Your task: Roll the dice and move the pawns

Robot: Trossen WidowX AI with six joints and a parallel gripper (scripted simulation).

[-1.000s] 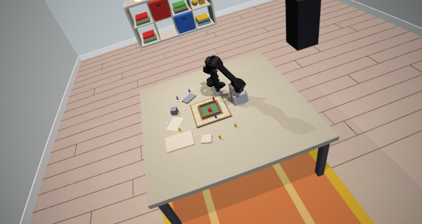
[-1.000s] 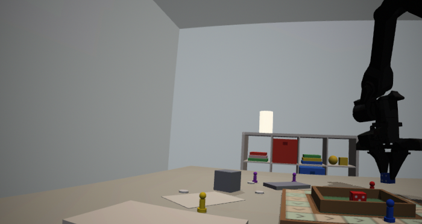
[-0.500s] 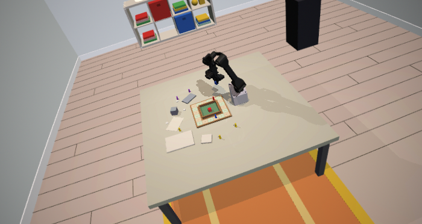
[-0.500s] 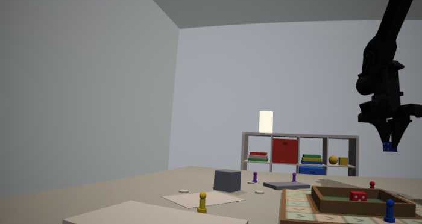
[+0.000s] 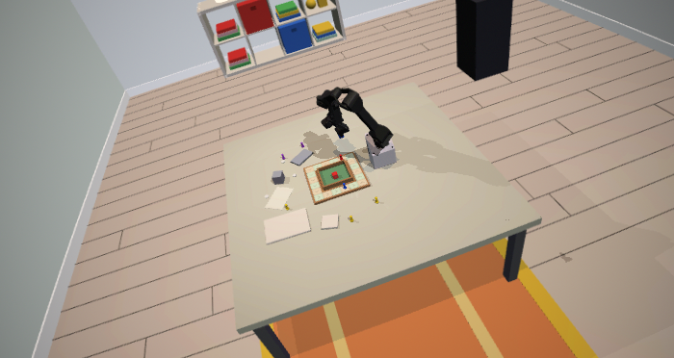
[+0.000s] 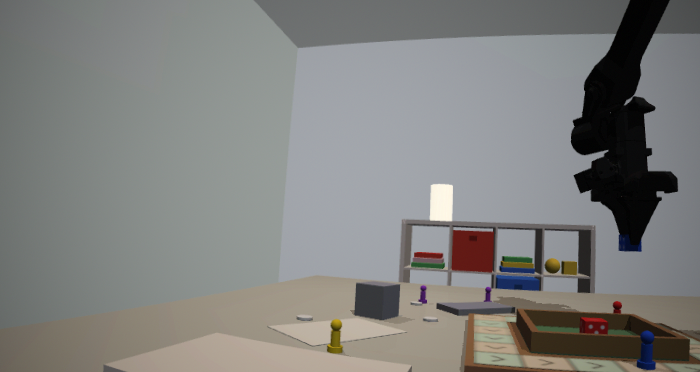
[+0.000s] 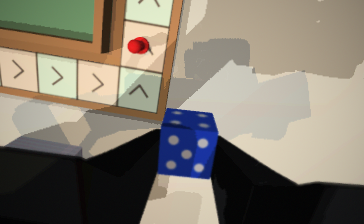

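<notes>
Table [image 5: 433,229] [image 6: 240,308] bears the game board [image 5: 316,197] [image 6: 469,345] [image 7: 169,75]. Arm [image 5: 368,115] [image 6: 627,43] is raised above the table. On the board: brown-walled tray [image 5: 349,173] [image 6: 605,347] [image 7: 44,40], green inside. Gripper [image 5: 342,135] [image 6: 631,242] [image 7: 186,140] is clamped on the blue die [image 5: 341,137] [image 6: 628,243] [image 7: 188,145], aloft and outside the tray (five pips face the wrist camera). Blue pawn [image 5: 345,186] [image 6: 647,350] and red pawn [image 5: 341,157] [image 6: 617,307] [image 7: 138,45] stand upright on board squares. Red die [image 5: 335,175] [image 6: 594,326] lies in the tray.
</notes>
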